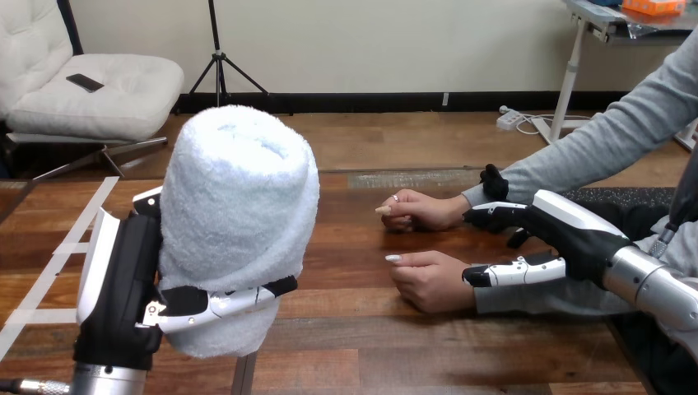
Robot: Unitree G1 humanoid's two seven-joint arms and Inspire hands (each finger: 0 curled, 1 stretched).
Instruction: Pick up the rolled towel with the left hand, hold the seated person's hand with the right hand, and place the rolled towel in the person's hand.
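Observation:
The rolled white towel (pixel 239 222) stands upright, lifted off the table at the view's left, close to the camera. My left hand (pixel 123 288) is shut on it, with the thumb (pixel 222 302) wrapped across its lower front. Both of the person's hands lie on the table at the right, loosely closed: the farther hand (pixel 421 211) and the nearer hand (pixel 430 281). My right hand (pixel 568 234) reaches in from the right between their wrists. One straight finger (pixel 514 271) lies along the nearer wrist and another (pixel 494 216) points at the farther wrist. Nothing curls round either wrist.
The wooden table (pixel 362 346) has white tape lines (pixel 58 255) along its left part. The person's grey sleeve (pixel 609 140) crosses the upper right. A wide stretch of bare table separates the towel from the person's hands.

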